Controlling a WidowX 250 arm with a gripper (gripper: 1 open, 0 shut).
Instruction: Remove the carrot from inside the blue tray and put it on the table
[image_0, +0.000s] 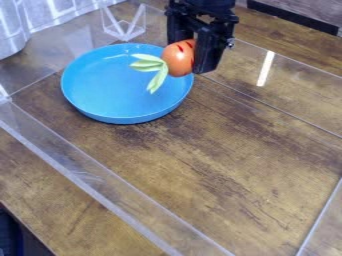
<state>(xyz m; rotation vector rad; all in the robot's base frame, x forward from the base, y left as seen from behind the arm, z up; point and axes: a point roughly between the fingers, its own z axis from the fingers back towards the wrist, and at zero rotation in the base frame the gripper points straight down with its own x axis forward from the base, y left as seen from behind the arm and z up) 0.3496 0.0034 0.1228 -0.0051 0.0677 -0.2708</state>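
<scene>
Around the blue tray (114, 95), you have a dark brown plank table (201, 175) with pale edges of clear plastic running along it and a bright glint to the tray's right in the view. Past the tray's far left edge, angular clear plastic (40, 18) catches the light. Your black gripper (194, 50) is clamped on the carrot (179, 58), which sits at the tray's right rim in the view; its pale leaves (155, 72) point left and toward the camera, over the tray, and its long axis follows that slant.
</scene>
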